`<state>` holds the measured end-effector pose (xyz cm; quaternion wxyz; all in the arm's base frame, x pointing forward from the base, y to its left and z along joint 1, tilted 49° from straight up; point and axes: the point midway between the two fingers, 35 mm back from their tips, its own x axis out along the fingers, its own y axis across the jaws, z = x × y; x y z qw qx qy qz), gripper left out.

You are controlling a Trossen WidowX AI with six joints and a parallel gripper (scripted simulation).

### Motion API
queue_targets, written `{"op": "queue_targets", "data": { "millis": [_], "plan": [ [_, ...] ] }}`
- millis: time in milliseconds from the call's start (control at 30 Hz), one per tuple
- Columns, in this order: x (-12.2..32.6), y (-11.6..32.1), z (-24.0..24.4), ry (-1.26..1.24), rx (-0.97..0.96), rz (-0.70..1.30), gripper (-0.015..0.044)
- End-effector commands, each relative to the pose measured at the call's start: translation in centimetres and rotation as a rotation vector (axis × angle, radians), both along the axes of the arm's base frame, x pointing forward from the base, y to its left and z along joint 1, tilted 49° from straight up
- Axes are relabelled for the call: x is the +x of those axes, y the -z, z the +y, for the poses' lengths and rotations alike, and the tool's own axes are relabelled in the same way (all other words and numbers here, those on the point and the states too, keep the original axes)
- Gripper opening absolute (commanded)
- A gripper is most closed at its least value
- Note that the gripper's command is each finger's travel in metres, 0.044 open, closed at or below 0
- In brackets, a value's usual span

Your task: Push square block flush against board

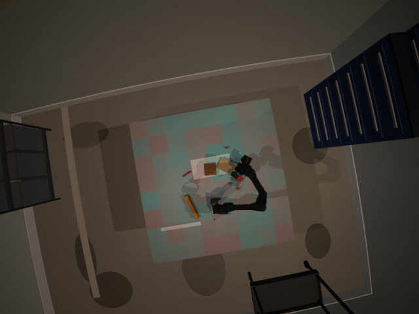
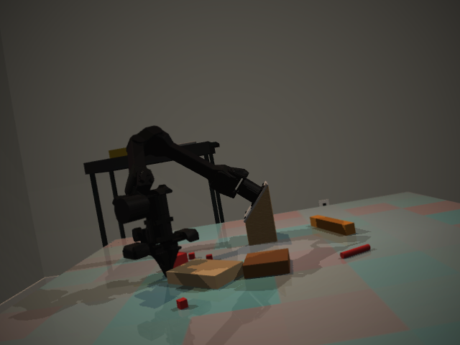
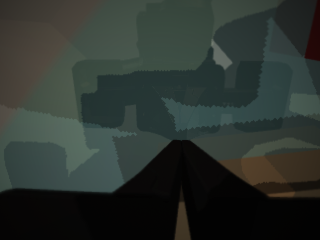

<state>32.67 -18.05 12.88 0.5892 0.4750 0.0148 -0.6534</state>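
Jaws of the black gripper (image 1: pixel 237 167) (image 2: pixel 166 275) (image 3: pixel 181 141) were shut to a point, nothing gripped between them; they pointed down, low beside the end of the tan board (image 1: pixel 224 165) (image 2: pixel 208 268) (image 3: pixel 287 172) that faced away from the square brown block (image 1: pixel 210 169) (image 2: pixel 267 261). Whether the tips touched the board could not be told.

Square block lay flat on the worktop (image 1: pixel 169 182) (image 2: pixel 371 297) (image 3: pixel 30 65), roughly mid-scene. Board also lay flat, turned at an angle to the block, one corner pointing at the block's near side. Corner and side were touching or just apart; could not tell which. No whole side of the block met the board, and a wedge-shaped gap opened between them.

Around the pair: a red block (image 1: pixel 239 178) (image 2: pixel 180 259) (image 3: pixel 314 32) stood near the gripper, on the side toward the arm's base. Two small red cubes, one (image 1: pixel 230 183) and another (image 1: pixel 237 188), sat on that same side; a third small cube (image 1: pixel 226 147) (image 2: pixel 182 303) lay across the board from them. Red rod (image 1: pixel 186 173) (image 2: pixel 355 251) rested beyond the block, opposite the board.

Farther out, an orange bar (image 1: pixel 192 207) (image 2: pixel 332 225) lay near the arm's wedge-shaped pedestal (image 2: pixel 261 226), with a long white strip (image 1: pixel 181 226) near one end of the bar.
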Motion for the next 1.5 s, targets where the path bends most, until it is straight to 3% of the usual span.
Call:
{"op": "queue_targets", "data": {
  "millis": [0,1467],
  "plan": [
    [0.3,0.9,0.3,-0.002,0.015,0.010,0.0000],
    [2.4,2.7,2.3,-0.002,0.016,0.010,0.0000]
  ]
}}
